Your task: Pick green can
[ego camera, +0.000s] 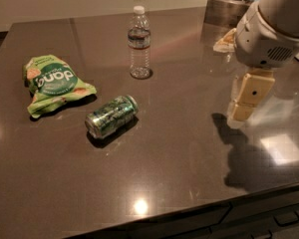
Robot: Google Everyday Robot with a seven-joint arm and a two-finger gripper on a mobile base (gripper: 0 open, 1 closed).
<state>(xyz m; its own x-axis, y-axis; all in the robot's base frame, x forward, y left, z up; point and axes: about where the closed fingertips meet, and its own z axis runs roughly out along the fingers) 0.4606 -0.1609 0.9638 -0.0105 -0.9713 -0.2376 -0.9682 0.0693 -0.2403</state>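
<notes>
A dark, glossy table point(154, 183) fills most of the view. At the far right the robot's white arm point(271, 31) hangs over the table. Its beige gripper point(241, 111) points down well above the surface, at the right side. It is seen edge-on, but it is released, and it holds nothing that can be seen. On the left lies a crumpled light-green snack bag point(52, 83) with a dark green round logo. A clear water bottle point(139, 44) with a white cap stands upright toward the far middle. The green can point(111, 116) lies on its side near the table's middle. It is just right of the bag, nearer than the bottle and well apart from the gripper. At the far right edge stands what seems to be a metal container point(226, 11).
</notes>
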